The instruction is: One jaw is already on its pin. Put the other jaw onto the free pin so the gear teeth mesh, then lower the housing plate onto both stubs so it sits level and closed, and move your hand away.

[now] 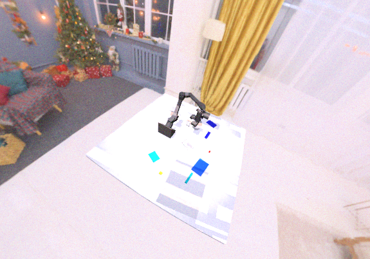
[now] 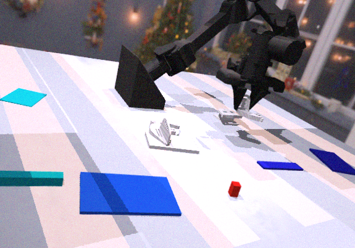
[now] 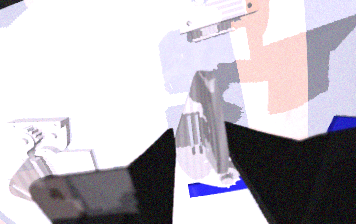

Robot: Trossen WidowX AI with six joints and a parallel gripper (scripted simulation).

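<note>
The white base slab (image 2: 186, 150) (image 3: 82, 159) lies mid-table with one white jaw (image 2: 163, 133) (image 3: 24, 177) standing on it; gear teeth show beside that jaw in the wrist view. The free pin is too small to tell. My gripper (image 2: 243, 108) (image 3: 195, 129) (image 1: 194, 124) is shut on the other white jaw (image 2: 253, 116) (image 3: 216, 120), which stands upright between the fingertips, above the table and away from the base. A white part with holes, apparently the housing plate (image 2: 230, 113) (image 3: 215, 12), lies beyond the fingers. In the top view the white parts are hard to make out.
A black panel (image 2: 137, 84) (image 1: 166, 130) stands by the arm's base. Two dark blue slabs (image 2: 279, 166) (image 2: 334, 161), a red block (image 2: 234, 189), a blue plate (image 2: 127, 194), a teal bar (image 2: 23, 179) and a cyan square (image 2: 23, 97) lie around. A yellow block (image 1: 161, 172) shows too.
</note>
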